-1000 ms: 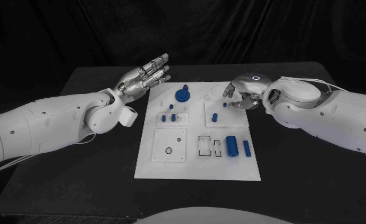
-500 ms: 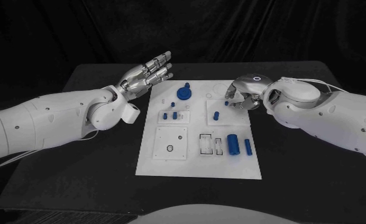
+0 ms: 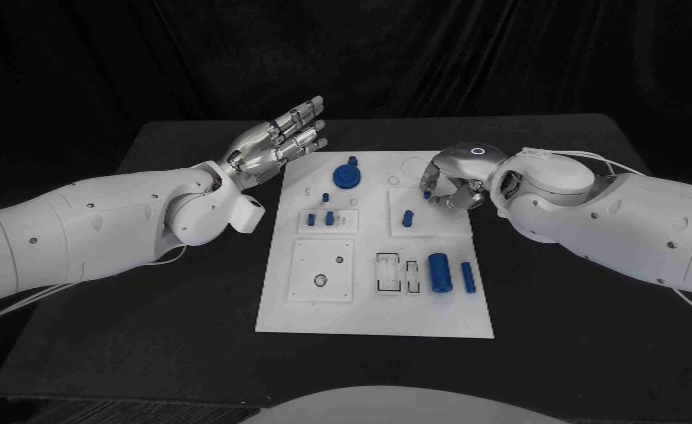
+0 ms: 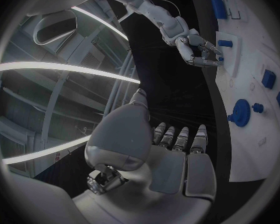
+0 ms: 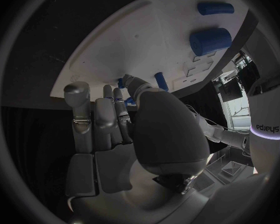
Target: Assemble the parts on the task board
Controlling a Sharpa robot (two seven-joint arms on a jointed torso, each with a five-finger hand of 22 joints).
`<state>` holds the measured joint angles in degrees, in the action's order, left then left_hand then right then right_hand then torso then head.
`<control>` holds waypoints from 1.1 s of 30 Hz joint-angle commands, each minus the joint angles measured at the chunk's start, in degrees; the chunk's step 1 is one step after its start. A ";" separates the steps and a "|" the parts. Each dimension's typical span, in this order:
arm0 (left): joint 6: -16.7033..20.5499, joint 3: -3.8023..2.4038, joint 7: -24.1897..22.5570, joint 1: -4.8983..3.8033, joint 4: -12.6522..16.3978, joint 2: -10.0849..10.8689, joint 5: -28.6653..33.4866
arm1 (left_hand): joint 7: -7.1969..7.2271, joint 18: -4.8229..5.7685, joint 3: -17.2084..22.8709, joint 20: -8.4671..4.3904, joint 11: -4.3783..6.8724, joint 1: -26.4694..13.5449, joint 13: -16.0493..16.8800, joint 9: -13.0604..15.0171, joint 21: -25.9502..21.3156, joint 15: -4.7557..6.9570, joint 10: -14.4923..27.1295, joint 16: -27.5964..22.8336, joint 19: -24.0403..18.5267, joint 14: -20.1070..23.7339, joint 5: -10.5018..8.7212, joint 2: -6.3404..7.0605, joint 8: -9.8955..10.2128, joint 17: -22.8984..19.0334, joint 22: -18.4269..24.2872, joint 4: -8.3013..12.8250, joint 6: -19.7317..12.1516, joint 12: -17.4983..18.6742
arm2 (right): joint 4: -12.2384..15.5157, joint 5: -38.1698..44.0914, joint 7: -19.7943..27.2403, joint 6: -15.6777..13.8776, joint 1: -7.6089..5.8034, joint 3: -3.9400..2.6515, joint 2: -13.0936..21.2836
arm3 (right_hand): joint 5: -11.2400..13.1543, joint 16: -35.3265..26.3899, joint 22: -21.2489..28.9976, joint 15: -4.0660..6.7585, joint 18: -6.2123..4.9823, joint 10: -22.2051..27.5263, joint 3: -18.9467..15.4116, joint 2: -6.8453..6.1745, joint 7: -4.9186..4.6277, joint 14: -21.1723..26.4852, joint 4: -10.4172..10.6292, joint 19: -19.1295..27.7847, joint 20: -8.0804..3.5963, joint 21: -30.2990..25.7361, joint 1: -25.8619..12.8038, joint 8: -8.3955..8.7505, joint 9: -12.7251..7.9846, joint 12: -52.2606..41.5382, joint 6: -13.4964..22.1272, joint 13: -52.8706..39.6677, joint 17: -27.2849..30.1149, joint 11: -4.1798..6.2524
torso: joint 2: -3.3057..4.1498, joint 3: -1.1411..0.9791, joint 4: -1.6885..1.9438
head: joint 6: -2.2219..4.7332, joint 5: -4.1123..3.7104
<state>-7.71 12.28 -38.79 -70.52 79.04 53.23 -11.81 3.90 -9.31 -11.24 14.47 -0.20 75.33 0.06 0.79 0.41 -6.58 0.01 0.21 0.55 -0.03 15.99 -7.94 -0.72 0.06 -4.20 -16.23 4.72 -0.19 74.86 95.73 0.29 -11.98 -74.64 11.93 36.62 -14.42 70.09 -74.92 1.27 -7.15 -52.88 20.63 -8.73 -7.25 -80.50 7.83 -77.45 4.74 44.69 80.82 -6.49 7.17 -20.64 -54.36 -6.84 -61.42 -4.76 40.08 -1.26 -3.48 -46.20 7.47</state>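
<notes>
The white task board (image 3: 375, 304) lies in the middle of the black table. On it are a blue gear (image 3: 346, 178), small blue pegs (image 3: 320, 219), a blue peg (image 3: 407, 219) and two blue cylinders (image 3: 438, 273). My right hand (image 3: 454, 182) is curled over the board's far right part, fingertips down at the surface. In the right wrist view its fingers (image 5: 109, 114) reach the board beside a small blue piece (image 5: 120, 83); whether they pinch it is unclear. My left hand (image 3: 274, 149) hovers flat, holding nothing, beside the board's far left corner.
Empty slots and outlines mark the board's near half (image 3: 320, 284). Black tabletop (image 3: 173, 304) surrounds the board, with a dark curtain behind. In the left wrist view the right hand (image 4: 199, 50) shows beyond my left palm (image 4: 171, 159), next to the board's edge.
The right hand has shifted slightly inward and lower over the board, and the small blue piece at its fingertips is still visible. The left hand stayed about where it was.
</notes>
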 commanded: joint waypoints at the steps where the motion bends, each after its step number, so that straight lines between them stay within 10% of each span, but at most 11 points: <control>1: -0.90 -0.06 -6.83 0.07 -0.03 -0.14 0.47 | 0.59 -1.03 -0.43 0.58 -0.37 0.46 -0.06 0.05 0.30 -0.40 -0.01 -0.21 0.06 0.03 -0.26 -0.16 -0.11 -0.06 -0.18 -0.11 -0.01 0.19 | -0.55 0.40 0.96 -0.02 0.34 -0.04 -0.40 | -0.78 -0.21 -4.98 -0.12 -0.40 -0.08 0.27 0.59 -0.03 0.38 -0.36 0.43 0.11 -0.23 0.05 -0.16 0.13 -0.32 -0.40 -0.14 0.16 0.06 | 0.00 0.02 0.07 | 0.00 -0.19; 30: -1.35 -0.06 -6.39 0.26 -1.16 -1.07 0.47 | 0.35 -1.05 -0.67 0.79 -0.87 0.82 -0.06 0.08 0.40 -0.65 -0.01 -0.21 0.22 0.03 -0.04 -0.49 -0.15 -0.06 -0.63 -0.02 0.19 0.19 | -1.46 -0.40 3.17 -3.01 0.74 -0.04 -0.91 | -1.02 -0.02 -5.04 -0.35 -0.34 -0.96 0.75 0.88 -0.10 0.35 -0.82 0.40 0.21 -0.13 0.14 -0.59 0.62 -1.19 -1.29 -0.59 -0.03 0.10 | -0.06 0.21 0.00 | -0.71 0.21; 31: -1.36 -0.06 -6.38 0.29 -1.20 -1.10 0.47 | -0.47 -1.12 -0.25 1.56 -1.74 1.84 -0.03 0.18 0.77 -1.48 -0.08 -0.15 0.74 -0.04 0.67 -1.38 -0.26 -0.01 -2.05 0.49 0.73 0.17 | -1.41 -0.40 3.22 -3.11 0.74 -0.04 -0.88 | -0.91 -3.72 -4.16 -0.40 -0.96 -6.45 1.83 2.27 0.31 2.39 -3.41 1.70 0.25 -4.05 3.37 -4.54 2.81 -3.72 -8.11 -1.58 4.58 1.15 | -0.06 0.21 0.02 | -0.72 0.21; 33: -1.40 -0.05 -6.32 0.34 -1.27 -1.16 0.47 | -0.47 -1.12 -0.25 1.56 -1.74 1.84 -0.03 0.18 0.77 -1.48 -0.08 -0.15 0.74 -0.04 0.67 -1.38 -0.26 -0.01 -2.05 0.49 0.73 0.17 | -1.31 -0.40 3.29 -3.27 0.74 -0.04 -0.82 | -0.94 -3.87 -4.17 -0.44 -0.95 -6.69 1.84 2.28 0.28 2.39 -3.59 1.69 0.26 -3.99 3.41 -4.62 3.03 -3.59 -8.19 -1.52 4.68 1.15 | -0.05 0.20 0.04 | -0.74 0.20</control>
<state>-8.37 12.27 -38.82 -70.25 77.78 52.17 -11.77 3.65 -9.31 -11.52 15.80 -1.68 76.75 0.08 0.92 1.00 -7.79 -0.02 0.21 1.27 -0.03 16.48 -9.37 -0.72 0.09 -6.12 -16.19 5.37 -0.19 73.44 95.31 2.64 -13.39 -74.03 11.90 35.67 -15.25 66.53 -74.90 0.76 -7.15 -59.09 22.38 -6.84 -6.88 -78.35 4.49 -75.95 5.03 40.96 83.49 -10.50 9.53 -24.02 -61.73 -8.26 -57.04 -3.74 40.06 -1.10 -3.42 -46.88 7.65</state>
